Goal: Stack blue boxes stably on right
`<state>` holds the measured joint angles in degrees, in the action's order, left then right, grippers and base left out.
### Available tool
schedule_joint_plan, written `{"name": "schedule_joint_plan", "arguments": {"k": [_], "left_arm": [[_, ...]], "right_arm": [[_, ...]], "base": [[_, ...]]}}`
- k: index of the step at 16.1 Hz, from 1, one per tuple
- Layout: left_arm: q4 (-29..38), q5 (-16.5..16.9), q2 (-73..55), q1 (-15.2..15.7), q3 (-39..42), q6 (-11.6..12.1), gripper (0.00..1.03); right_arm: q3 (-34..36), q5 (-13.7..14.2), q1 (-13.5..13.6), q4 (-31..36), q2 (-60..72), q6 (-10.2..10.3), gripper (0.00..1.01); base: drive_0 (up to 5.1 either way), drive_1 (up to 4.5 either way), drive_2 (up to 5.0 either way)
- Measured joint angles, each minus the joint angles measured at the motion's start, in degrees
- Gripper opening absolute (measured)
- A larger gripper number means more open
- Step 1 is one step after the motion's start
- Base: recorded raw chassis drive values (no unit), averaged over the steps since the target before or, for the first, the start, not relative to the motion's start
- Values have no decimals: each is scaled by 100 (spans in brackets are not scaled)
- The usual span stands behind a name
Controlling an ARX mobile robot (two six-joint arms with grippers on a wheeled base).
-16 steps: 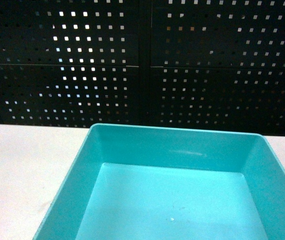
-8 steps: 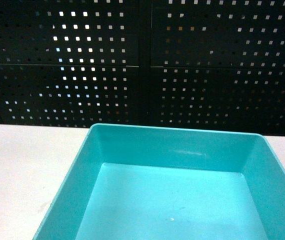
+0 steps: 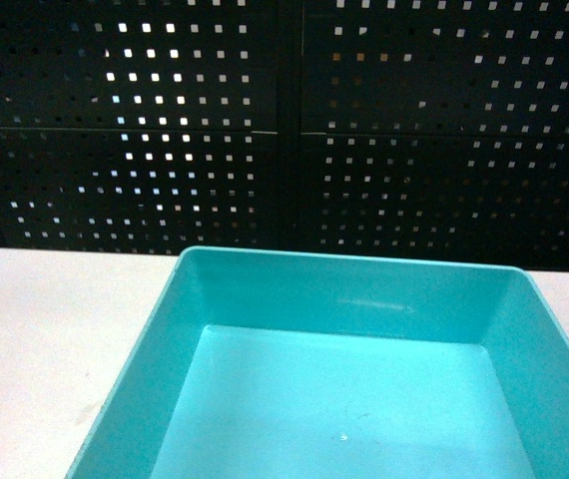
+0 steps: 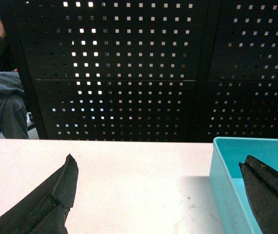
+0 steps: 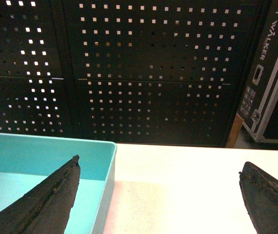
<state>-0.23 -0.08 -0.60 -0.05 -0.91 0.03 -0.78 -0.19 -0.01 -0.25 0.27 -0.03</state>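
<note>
One light turquoise blue box (image 3: 344, 291) sits empty on the white table (image 3: 55, 329), filling the lower middle and right of the head view. Neither gripper shows in that view. In the left wrist view my left gripper (image 4: 156, 161) is open and holds nothing. Its fingers straddle the box's left wall (image 4: 222, 180), with the right finger (image 4: 268, 195) over the inside. My right gripper (image 5: 159, 162) is also open and empty. It straddles the box's right wall (image 5: 107, 185), with the left finger (image 5: 51, 197) above the box (image 5: 36, 152) interior.
A black perforated panel (image 3: 284, 120) stands right behind the table's far edge. A person in grey (image 4: 2, 107) is at the far left behind it. A black flight case (image 5: 273, 73) leans at the far right. Bare table (image 5: 188, 185) lies on both sides of the box.
</note>
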Motion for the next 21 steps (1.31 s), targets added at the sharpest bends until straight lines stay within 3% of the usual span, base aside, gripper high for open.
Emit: {"name": "schedule_joint_plan", "arguments": {"k": [10,11,12,13,14,15,18,20,21], "left_arm": [[0,0,0,0,0,-2,98],[-142,4,-59,144,20,0,98],[1436,310,-2299,157,-133,192,98],[1987,413,-4297,-326,-1379,520,98],[1939,415,-4863,-385,-1668,522,98],[1873,413,-5313,-437,-1869,494,98],[1950,387,-5908,-476,-2144,496,98],[1801,374,-6878,-420,-2623,426,98],[1436,374,-7138,-431,-2811,286,98]], "right_arm": [[0,0,0,0,0,0,98],[2,-354,-280,564,299,4,98],[-562,-1016,-632,2105,2997,105,98],[-1445,-951,-20,2686,4419,-13,98],[-1611,-990,133,2634,4909,-22,98],[-1838,-1261,157,2236,5311,20,98],[-2114,-1499,243,2085,5895,39,98],[-2341,-1432,422,2190,6655,-15,98],[-2385,-1248,457,2240,6916,-136,98]], "base": [[0,0,0],[0,0,0],[0,0,0],[0,0,0],[0,0,0],[0,0,0],[0,0,0],[0,0,0],[0,0,0]]}}
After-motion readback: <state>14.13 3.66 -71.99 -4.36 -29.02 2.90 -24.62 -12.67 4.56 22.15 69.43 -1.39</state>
